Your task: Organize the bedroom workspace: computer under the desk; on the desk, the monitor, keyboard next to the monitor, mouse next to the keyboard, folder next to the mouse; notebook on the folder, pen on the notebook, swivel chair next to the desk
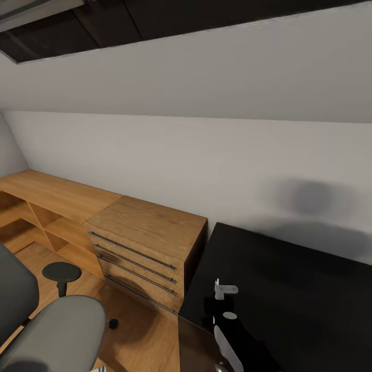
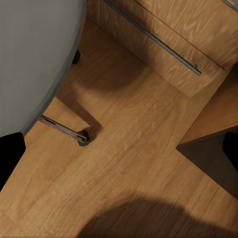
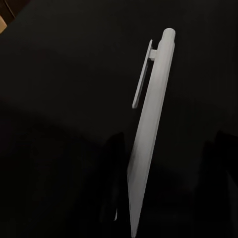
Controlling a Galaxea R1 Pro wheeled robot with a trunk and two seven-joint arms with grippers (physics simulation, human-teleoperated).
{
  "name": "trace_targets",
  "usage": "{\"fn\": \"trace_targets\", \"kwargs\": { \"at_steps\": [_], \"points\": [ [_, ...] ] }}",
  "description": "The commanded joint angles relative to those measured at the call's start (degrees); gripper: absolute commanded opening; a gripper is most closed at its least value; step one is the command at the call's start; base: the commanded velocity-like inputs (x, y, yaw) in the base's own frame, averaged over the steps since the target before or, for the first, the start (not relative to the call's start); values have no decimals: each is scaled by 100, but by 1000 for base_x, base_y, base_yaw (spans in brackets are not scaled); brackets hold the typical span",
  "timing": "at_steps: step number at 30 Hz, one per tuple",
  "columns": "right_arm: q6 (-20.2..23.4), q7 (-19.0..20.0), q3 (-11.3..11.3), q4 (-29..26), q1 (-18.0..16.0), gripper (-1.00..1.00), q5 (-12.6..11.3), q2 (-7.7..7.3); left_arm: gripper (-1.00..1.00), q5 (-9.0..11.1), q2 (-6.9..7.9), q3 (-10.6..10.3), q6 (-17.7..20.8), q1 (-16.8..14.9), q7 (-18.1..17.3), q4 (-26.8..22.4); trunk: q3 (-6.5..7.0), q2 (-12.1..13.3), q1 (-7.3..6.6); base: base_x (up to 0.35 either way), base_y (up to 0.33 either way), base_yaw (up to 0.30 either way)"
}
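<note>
A pale pen (image 3: 148,139) with a clip stands slanted above the glossy black desk (image 3: 59,74). My right gripper (image 3: 169,161) is partly open around the pen, which lies against one dark finger (image 3: 115,166). From the head camera the pen (image 1: 226,289) shows over the desk (image 1: 299,289) near its left end. The grey swivel chair (image 1: 57,330) stands at the lower left, its seat bare. My left gripper (image 2: 119,151) hangs open over the wood floor beside the chair seat (image 2: 34,64). The computer, monitor, keyboard, mouse, folder and notebook are out of view.
A light-wood drawer chest (image 1: 150,237) stands against the desk's left end, with low wood shelves (image 1: 46,206) beyond it. The chair's black armrest (image 1: 61,271) and a wheeled base spoke (image 2: 82,136) are close to the chest (image 2: 168,34). A sloped grey wall rises behind.
</note>
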Motion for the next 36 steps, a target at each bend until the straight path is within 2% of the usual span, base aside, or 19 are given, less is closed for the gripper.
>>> {"fn": "trace_targets", "kwargs": {
  "at_steps": [1, 11, 32, 36],
  "points": [
    [60, -47, 20, 263, -2, -100, -145, -4, 100, 60, -5, 19, 45, 2, -34, -15, -6, -3, 1, 0, 0, 0],
    [394, -47, 9, 66, -2, -100, -504, -12, 100, 58, -1, 21, 45, 0, -34, -15, -6, -3, 1, 0, 0, 0],
    [596, -47, -5, -15, -2, -100, -545, -12, 100, 60, 3, 27, 58, 2, -56, -15, -6, -3, 1, 0, 0, 0],
    [605, -47, -8, -19, -2, -100, -545, -12, 100, 60, 7, 26, 75, 2, -56, -15, 66, 157, -87, 0, 0, 0]
  ]
}}
